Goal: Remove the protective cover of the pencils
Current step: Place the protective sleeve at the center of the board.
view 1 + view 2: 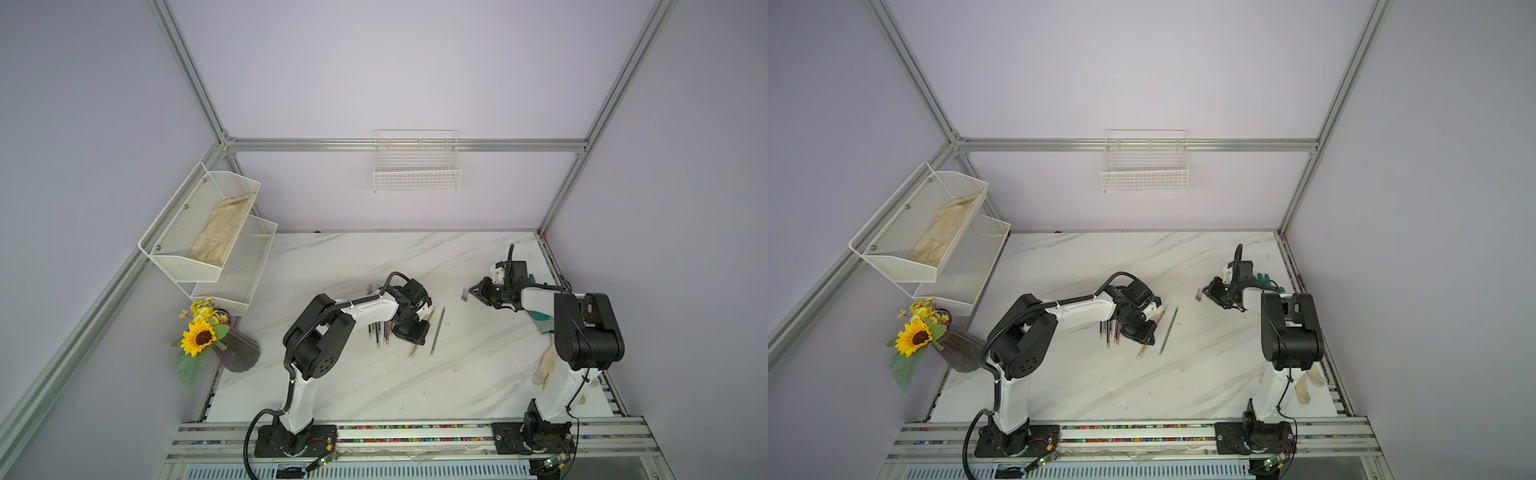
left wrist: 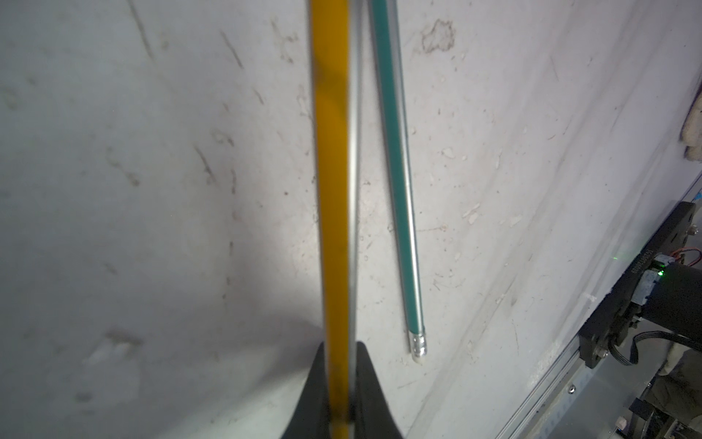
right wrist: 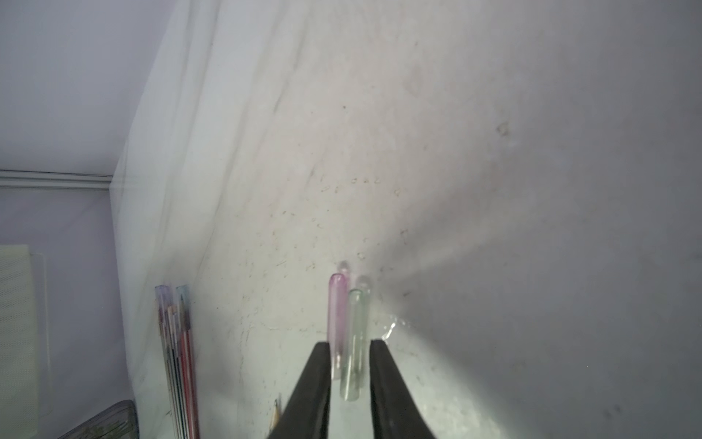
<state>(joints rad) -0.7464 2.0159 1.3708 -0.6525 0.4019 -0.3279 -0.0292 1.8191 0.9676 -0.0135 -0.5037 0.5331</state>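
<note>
- The left gripper (image 2: 340, 346) is clenched on the yellow pencil (image 2: 334, 190). The shaft runs straight out from between the two black fingers and is blurred in the left wrist view.
- In a top view the left gripper (image 1: 410, 332) is seen at frame centre, pointed down at the table (image 1: 374, 257). The yellow pencil (image 1: 414, 351) sticks out just below it.
- The green pencil (image 2: 397, 190) is laid flat on the table just beside the yellow one and is not gripped. In a top view the green pencil (image 1: 437, 331) is seen just right of the left gripper.
- The pencil bundle (image 1: 378, 332) is laid just left of the left gripper, partly hidden under the arm.
- The right gripper (image 3: 349, 343) is released, with the jaws parted. The green cap (image 3: 355, 323) is laid between them, and the pink cap (image 3: 336, 311) sits alongside by one finger. Contact cannot be told.
- In a top view the right gripper (image 1: 473, 291) is seen right of centre, well apart from the pencils.
- Both caps are clear tinted plastic tubes with rounded closed ends.
- The pencil bundle (image 3: 178, 361) is shown with similar clear caps on its tips.
- The green pencil is glossy and thin, with a silver ferrule and a white eraser (image 2: 418, 344).
- The table is white with a marble pattern, and is scuffed and stained.
- White print on a black plate (image 2: 645, 262) is too small to be read. Dark marks on the yellow shaft are blurred.
</note>
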